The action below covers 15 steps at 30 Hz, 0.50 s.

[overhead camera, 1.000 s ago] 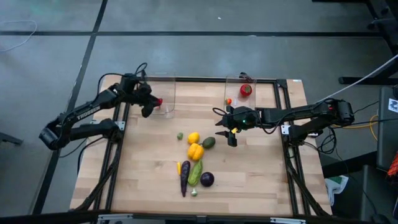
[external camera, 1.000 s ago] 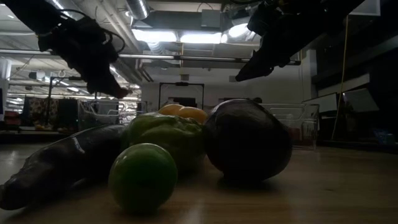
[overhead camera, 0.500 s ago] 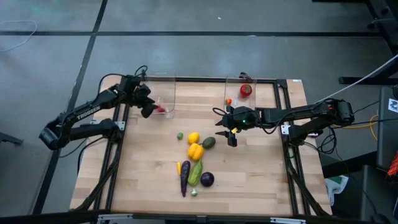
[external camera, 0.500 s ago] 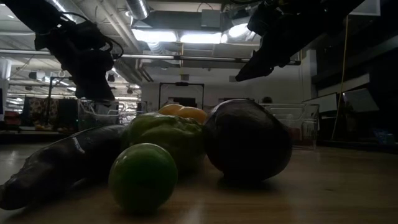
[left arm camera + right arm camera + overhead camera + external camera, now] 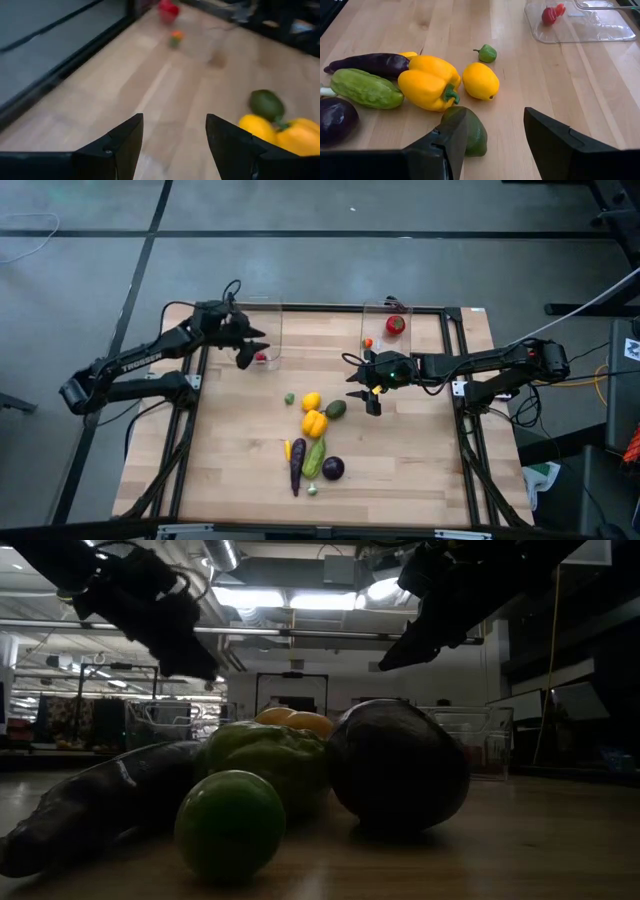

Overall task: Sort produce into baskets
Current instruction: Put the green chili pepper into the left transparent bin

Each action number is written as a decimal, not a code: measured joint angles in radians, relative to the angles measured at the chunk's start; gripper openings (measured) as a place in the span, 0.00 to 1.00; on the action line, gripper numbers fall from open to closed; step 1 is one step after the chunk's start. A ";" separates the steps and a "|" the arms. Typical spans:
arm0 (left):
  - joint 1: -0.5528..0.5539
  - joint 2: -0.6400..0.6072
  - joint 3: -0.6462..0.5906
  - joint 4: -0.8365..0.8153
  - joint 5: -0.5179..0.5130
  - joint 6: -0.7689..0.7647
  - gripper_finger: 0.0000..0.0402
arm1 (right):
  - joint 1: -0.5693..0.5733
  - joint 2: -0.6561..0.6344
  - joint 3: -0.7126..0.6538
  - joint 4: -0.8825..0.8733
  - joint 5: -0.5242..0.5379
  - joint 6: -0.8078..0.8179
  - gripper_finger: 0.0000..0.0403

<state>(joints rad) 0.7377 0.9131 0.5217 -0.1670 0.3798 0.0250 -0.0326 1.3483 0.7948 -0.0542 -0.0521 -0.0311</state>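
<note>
- Since a second ago, the left gripper (image 5: 250,347) has let go of a small red piece (image 5: 261,357), which now lies inside the left basket (image 5: 268,308) near its front wall; the gripper has lifted slightly and its fingers stand apart with nothing between them.
- By contrast, the right gripper (image 5: 362,380) has not shifted: it hovers just beside the green avocado (image 5: 474,131), on the side away from the yellow pieces, jaws parted and empty.
- Relative to the avocado, the lemon (image 5: 480,80) and yellow pepper (image 5: 428,82) lie just beside it, the small green piece (image 5: 487,52) a little beyond the lemon, and the cucumber (image 5: 365,88), eggplant (image 5: 367,64) and purple round piece (image 5: 336,119) farther off past the pepper.
- Well apart from the avocado, the right basket (image 5: 374,310) already holds a red tomato (image 5: 396,325) and a tiny orange piece (image 5: 367,342).
- Judging by this, one drop-off has just ended and the next pick is due.
- That next move likely calls for the left gripper to descend over the small green piece, straddle it and close without nudging the lemon across the tabletop (image 5: 420,460).
</note>
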 joint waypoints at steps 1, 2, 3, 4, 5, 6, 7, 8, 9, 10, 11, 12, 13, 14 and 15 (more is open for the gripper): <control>-0.027 0.000 0.000 0.013 0.000 0.000 0.53 | 0.000 0.000 0.000 0.000 0.000 0.000 0.48; -0.056 0.000 0.000 0.022 0.000 0.000 0.53 | 0.000 0.000 0.000 0.000 0.000 0.000 0.48; -0.088 0.000 0.000 0.029 0.000 0.000 0.53 | 0.000 0.000 0.000 0.000 0.000 0.000 0.48; -0.124 0.000 0.000 0.035 0.000 0.000 0.53 | 0.000 0.000 0.000 0.000 0.000 0.000 0.48; -0.160 0.000 0.000 0.038 0.000 0.000 0.53 | 0.000 0.000 0.000 0.000 0.000 0.000 0.48; -0.198 0.000 0.000 0.040 -0.006 0.000 0.53 | 0.000 0.000 0.000 0.000 0.000 0.000 0.48; -0.239 0.000 0.000 0.044 -0.019 -0.001 0.53 | 0.000 0.000 0.000 0.000 0.000 0.000 0.48; -0.282 0.000 0.000 0.048 -0.041 -0.002 0.52 | 0.000 0.000 0.000 0.000 0.000 0.000 0.48; -0.325 0.000 0.000 0.052 -0.068 -0.002 0.52 | 0.000 0.000 0.000 0.000 0.000 0.000 0.48; -0.369 0.000 0.000 0.053 -0.102 0.000 0.52 | 0.000 0.000 0.000 0.000 0.000 0.000 0.48; -0.411 0.000 0.000 0.052 -0.140 0.003 0.51 | 0.000 0.000 0.000 0.000 0.000 0.000 0.48; -0.452 0.000 0.000 0.052 -0.181 0.004 0.51 | 0.000 0.000 0.000 0.000 0.000 0.000 0.48; -0.492 0.000 0.000 0.052 -0.217 0.003 0.51 | 0.000 0.000 0.000 0.000 0.000 0.000 0.48; -0.530 0.000 0.000 0.052 -0.253 0.001 0.51 | 0.000 0.000 0.000 0.000 0.000 0.000 0.48; -0.566 0.000 0.000 0.052 -0.288 -0.006 0.50 | 0.000 0.000 0.000 0.000 0.000 0.000 0.48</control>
<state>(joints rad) 0.1719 0.9131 0.5217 -0.1147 0.0921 0.0188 -0.0330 1.3483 0.7948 -0.0540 -0.0521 -0.0311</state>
